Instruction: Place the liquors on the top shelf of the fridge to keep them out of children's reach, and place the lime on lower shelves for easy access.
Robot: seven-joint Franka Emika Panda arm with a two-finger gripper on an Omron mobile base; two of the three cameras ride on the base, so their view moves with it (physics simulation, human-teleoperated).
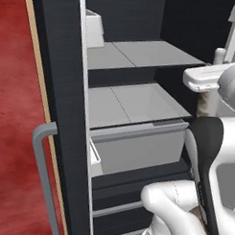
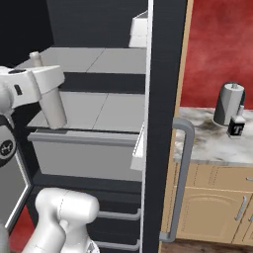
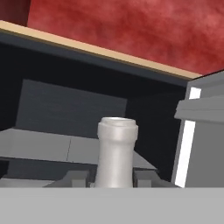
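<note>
Light-grey flat shelf panels (image 1: 139, 103) line the tall black fridge (image 2: 99, 20), door (image 1: 62, 112) swung open, grey bar handle (image 2: 180, 183) on its edge; a drawer-like grey bin (image 1: 137, 149) sits beneath. Red wall (image 2: 222, 44) behind. Marbled stone counter (image 2: 207, 143) over tan wooden cabinets (image 2: 212, 197) carries the grey paper-towel roll (image 2: 228, 103) and, just beside it, the clear square bottle with black "T" label (image 2: 236, 126). Claw (image 3: 113, 177) closed on the slim beige-brown bottle with white neck (image 3: 116, 148) (held upright, at the fridge opening).
</note>
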